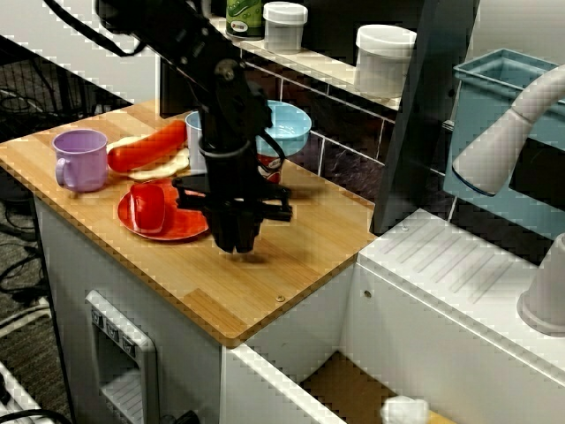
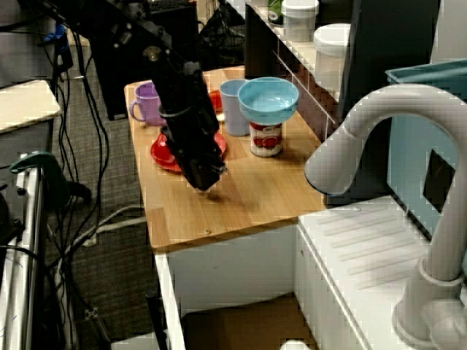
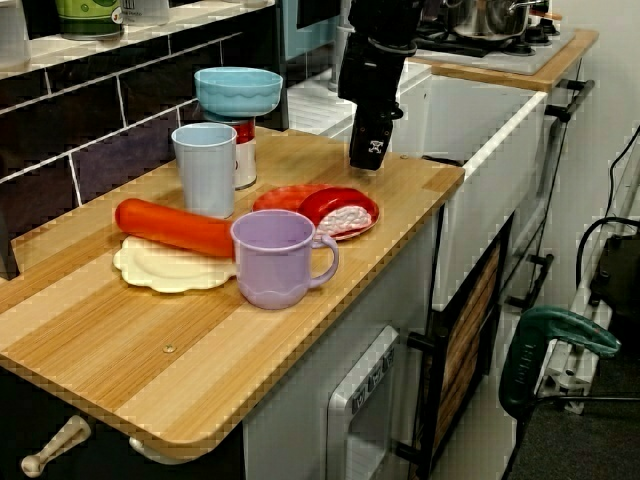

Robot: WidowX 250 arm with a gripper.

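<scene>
Front view: the claw (image 1: 237, 246) is seen pointing straight down, just above a bare patch of the tabletop (image 1: 300, 256). Nothing is held in it. Whether its fingers are spread or closed cannot be told, since they are merged into one dark shape. The red plate (image 1: 190, 228) is found just beside the claw, toward the purple mug (image 1: 79, 159), and a red cup (image 1: 148, 208) is set on that plate. An orange sausage (image 1: 146, 148) is laid on a cream plate (image 1: 168, 166) behind them.

Sink-side view: the claw (image 2: 208, 182) is shown low over the wood, near the front rim of the red plate (image 2: 162, 154); contact with the plate cannot be judged. A blue bowl (image 2: 268, 98) is perched on a can (image 2: 265, 138), with a blue cup (image 2: 233, 106) just beside it.

End-of-tabletop view: the claw (image 3: 371, 158) is seen beyond the red plate (image 3: 285, 200), apart from it, with its tip near the wood. The red cup (image 3: 335, 210) is seen lying tipped on the plate, its pale inside turned toward the camera. The finger gap is again not shown.
</scene>
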